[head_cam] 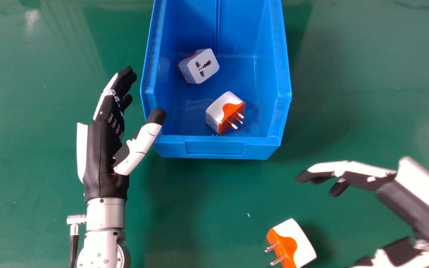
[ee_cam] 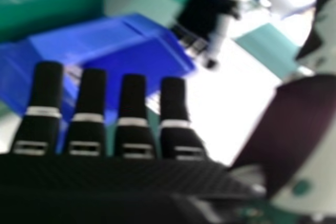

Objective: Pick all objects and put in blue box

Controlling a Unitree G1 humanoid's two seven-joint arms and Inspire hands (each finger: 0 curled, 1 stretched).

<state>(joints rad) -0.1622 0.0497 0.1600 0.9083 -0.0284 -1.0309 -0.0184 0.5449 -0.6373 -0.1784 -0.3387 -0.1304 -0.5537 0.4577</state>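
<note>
Two adapters (head_cam: 197,72) are contained in blue box (head_cam: 214,153) (12 o'clock), third adapter (head_cam: 299,240) on bench (head_cam: 214,193) (5 o'clock). Left robot hand (head_cam: 104,160), right robot hand (head_cam: 408,197): released.

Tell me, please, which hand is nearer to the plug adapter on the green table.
The right hand, just right of the plug adapter; the left hand is farther off, left of the blue box.

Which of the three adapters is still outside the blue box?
The orange-and-white adapter on the green table; the other two lie inside the box.
</note>
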